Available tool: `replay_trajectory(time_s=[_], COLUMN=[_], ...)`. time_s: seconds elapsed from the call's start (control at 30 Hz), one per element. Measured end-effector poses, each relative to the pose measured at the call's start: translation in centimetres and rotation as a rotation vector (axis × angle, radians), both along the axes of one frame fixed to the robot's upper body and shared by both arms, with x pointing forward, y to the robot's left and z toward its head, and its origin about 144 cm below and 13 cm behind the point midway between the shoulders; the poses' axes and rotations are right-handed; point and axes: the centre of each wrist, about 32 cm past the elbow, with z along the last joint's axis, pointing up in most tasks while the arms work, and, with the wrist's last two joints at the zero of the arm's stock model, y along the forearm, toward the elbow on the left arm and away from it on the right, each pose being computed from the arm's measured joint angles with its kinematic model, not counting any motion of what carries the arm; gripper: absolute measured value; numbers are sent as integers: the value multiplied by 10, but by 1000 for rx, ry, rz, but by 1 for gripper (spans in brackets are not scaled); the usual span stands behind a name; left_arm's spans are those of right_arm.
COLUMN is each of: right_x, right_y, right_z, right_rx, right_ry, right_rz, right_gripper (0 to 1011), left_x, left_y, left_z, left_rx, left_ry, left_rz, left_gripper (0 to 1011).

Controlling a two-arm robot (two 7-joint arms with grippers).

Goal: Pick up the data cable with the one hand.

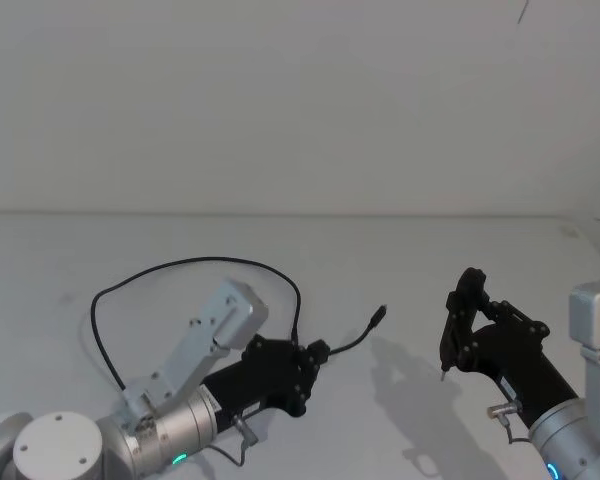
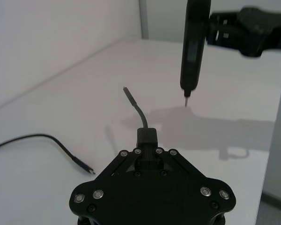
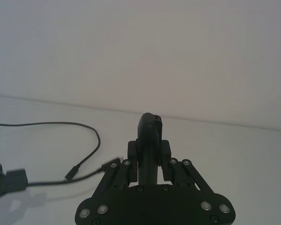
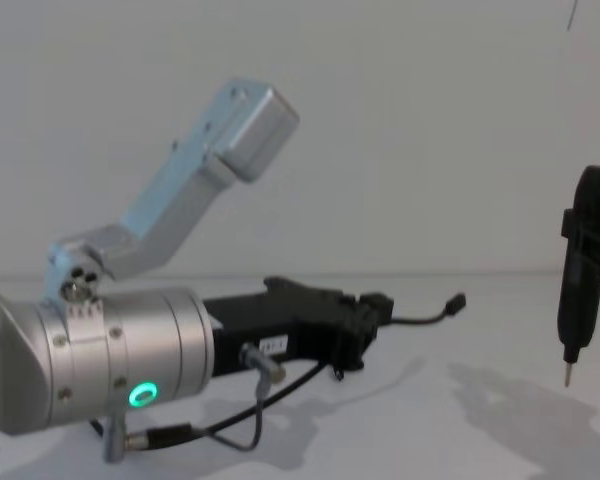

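The data cable (image 1: 180,264) is thin and black and lies in a wide loop on the white table (image 1: 400,260). One plug end (image 2: 84,166) rests on the table beside my left gripper. My left gripper (image 1: 318,352), black on a silver cylinder with a green ring light (image 4: 140,393), is shut on the cable near its other end. That short end (image 2: 136,108) sticks out past the jaws, curving up off the table to its plug (image 4: 458,300). The stretch of cable under the left arm is hidden.
My right gripper (image 1: 462,318) hovers at the right, shut on a slim black pen-shaped tool (image 4: 585,270) whose tip (image 4: 567,380) points down above the table. A plain white wall stands behind. A short wire with a silver plug (image 4: 255,365) hangs at the left wrist.
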Motion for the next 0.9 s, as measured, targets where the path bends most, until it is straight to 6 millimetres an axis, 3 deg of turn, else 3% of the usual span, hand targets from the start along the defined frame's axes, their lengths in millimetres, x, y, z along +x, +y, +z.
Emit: replay_trajectory(time_s=[0.6, 0.9], right_x=[1, 12], right_y=[1, 7], right_z=[2, 15], right_rx=[0, 11], right_ry=[-14, -98], right_rz=[0, 10], right_gripper=[279, 279], left_x=[-2, -3], left_y=[10, 12], left_z=[18, 21], left_rx=[-53, -59], left_ry=[-33, -34], left_rz=[-24, -31], left_gripper=[0, 0])
